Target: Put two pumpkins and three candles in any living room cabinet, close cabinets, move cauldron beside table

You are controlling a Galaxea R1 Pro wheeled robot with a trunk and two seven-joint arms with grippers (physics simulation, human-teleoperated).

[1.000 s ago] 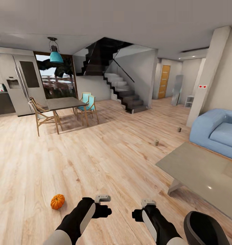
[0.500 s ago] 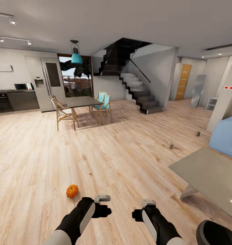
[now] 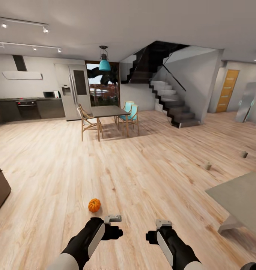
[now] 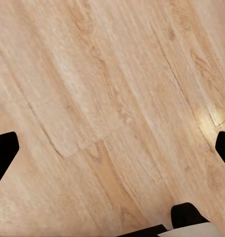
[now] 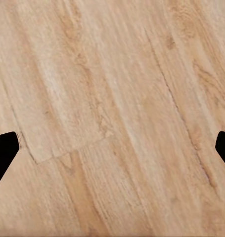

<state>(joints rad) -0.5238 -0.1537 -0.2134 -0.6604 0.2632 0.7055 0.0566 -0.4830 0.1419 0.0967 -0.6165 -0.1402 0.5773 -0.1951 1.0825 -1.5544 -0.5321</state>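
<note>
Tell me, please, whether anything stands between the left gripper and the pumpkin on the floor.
Nothing visible does. The pumpkin sits alone on bare wood floor, just ahead of the left gripper, whose fingers are spread open over plain boards.

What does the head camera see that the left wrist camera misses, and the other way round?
Head view alone: the pumpkin on the floor just ahead of the left gripper, two candles farther off to the right, a corner of the grey table, the dining table, the stairs and the kitchen. Left wrist view alone: close-up plank grain between its dark fingertips, spread wide. Both share the wooden floor.
</note>
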